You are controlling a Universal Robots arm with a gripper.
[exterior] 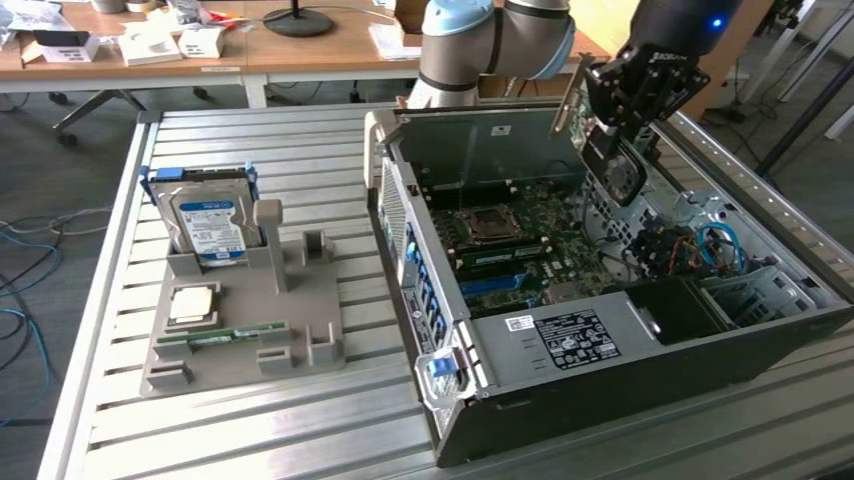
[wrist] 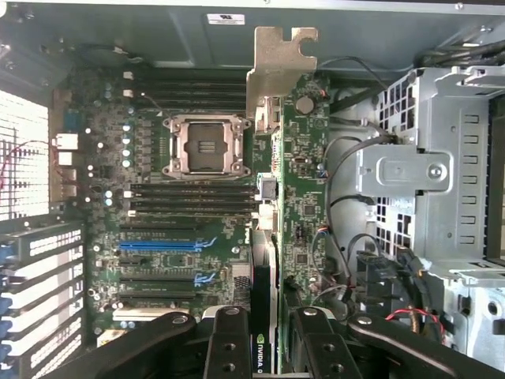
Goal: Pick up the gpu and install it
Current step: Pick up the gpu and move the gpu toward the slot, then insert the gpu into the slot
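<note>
- The gripper (wrist: 272,346) is sitting closest to the wrist camera, its dark fingers (wrist: 229,347) clamping the gpu (wrist: 282,67) from both sides near the card's labelled end.
- The gpu is hanging on edge over the open computer case (exterior: 561,340), with its metal bracket pointing toward the case's rear wall. It is not sitting in any slot.
- In the exterior view, the gripper (exterior: 621,125) is holding the gpu (exterior: 614,170) at about 2 o'clock from the CPU socket (exterior: 487,225), up near the level of the case rim, and the round black fan is showing on the card's face.
- The motherboard (exterior: 521,255) is lying exposed beneath the card, and in the wrist view its blue slots (wrist: 158,246) are lying free beside the card's edge.
- A grey holder tray (exterior: 240,330) is resting on the bench (exterior: 267,140) at 9 o'clock from the case.
- On that tray, a hard drive (exterior: 214,220) is standing upright at 12 o'clock, while a processor chip (exterior: 194,303) lying flat and a green memory stick (exterior: 220,335) standing on its long edge are closer to the camera.
</note>
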